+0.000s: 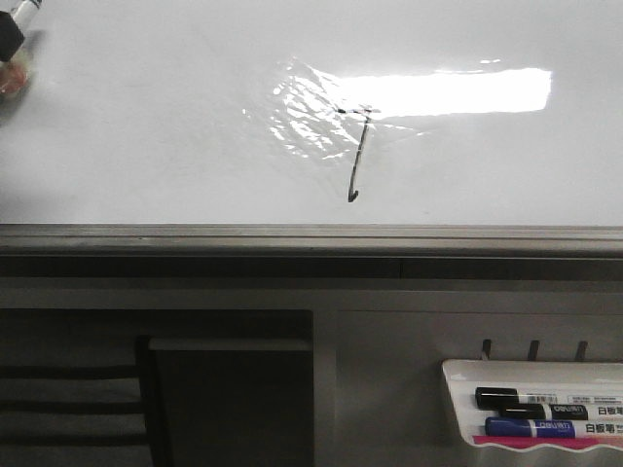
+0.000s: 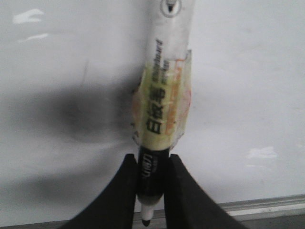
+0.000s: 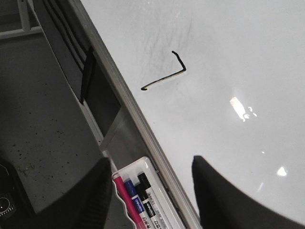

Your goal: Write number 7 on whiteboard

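The whiteboard (image 1: 146,126) fills the upper front view, with bright glare and a wrinkled patch. The number 7 (image 1: 356,156) is drawn in black at its middle, below the glare; it also shows in the right wrist view (image 3: 167,76). My left gripper (image 2: 151,164) is shut on a black marker (image 2: 162,105) wrapped in yellowish tape, its tip clear of the board. In the front view this gripper (image 1: 8,44) is at the far top left corner, well left of the 7. My right gripper (image 3: 151,164) is open and empty, over the marker tray and the board's rail.
A grey metal rail (image 1: 311,238) runs along the whiteboard's bottom edge. A small white tray (image 1: 458,375) at the lower right holds black, blue and pink markers (image 1: 531,428); the tray also shows in the right wrist view (image 3: 155,169). A dark frame lies below the rail.
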